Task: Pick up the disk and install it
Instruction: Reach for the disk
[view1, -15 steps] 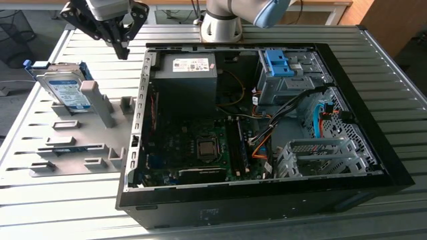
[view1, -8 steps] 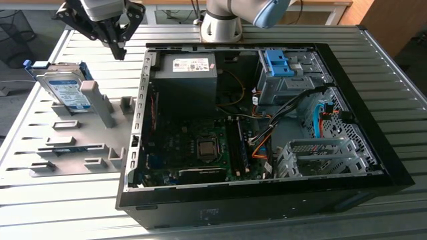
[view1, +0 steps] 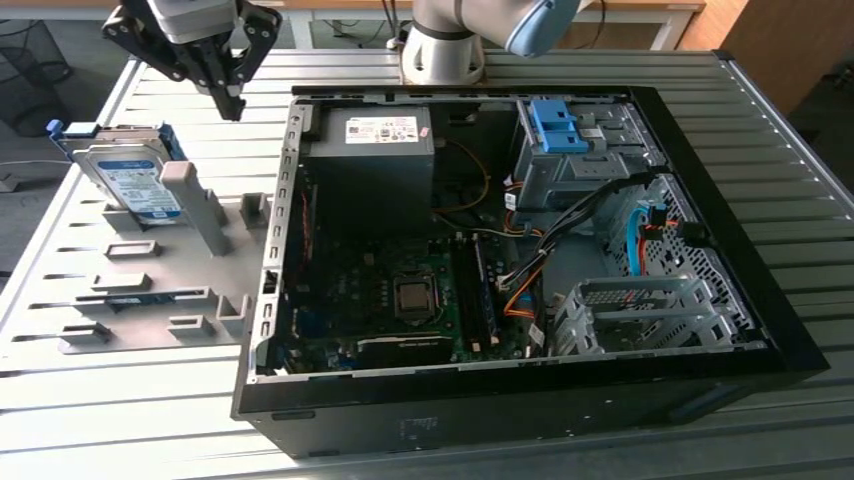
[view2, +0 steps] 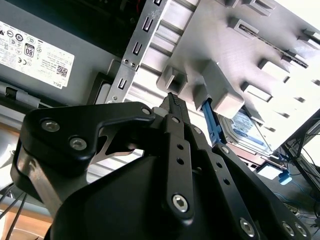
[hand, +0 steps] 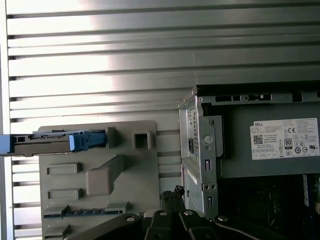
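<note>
disk (view1: 124, 178) is standing on its edge in a slot of the grey rack (view1: 147, 300), at the exterior view's left, well apart from the open computer case (view1: 507, 400); nothing is gripping it. my claw (view1: 230, 100) is hanging above the table (view1: 120, 420), near the rack's far corner and beside the case's wall. its fingers are looking clenched together on nothing.

i am judging the nearest risk to be right there. with the fingers pressed together i would be landing on the disk's top edge instead of straddling it, and could be tipping it out of its slot or knocking it flat.

a little farther off, the rack's upright posts (view1: 200, 205) are standing just beside the disk, so a finger coming down off line could be catching on one. farther again, the case's thin metal rim is lying between the disk and the inside, and a low carry could be clipping it.

farthest, the drive bay (view1: 574, 165) with its blue bracket (view1: 554, 125) is sitting among loose cables (view1: 587, 205). i am thinking a tilted disk could be snagging those or jamming at the bay's mouth.
</note>
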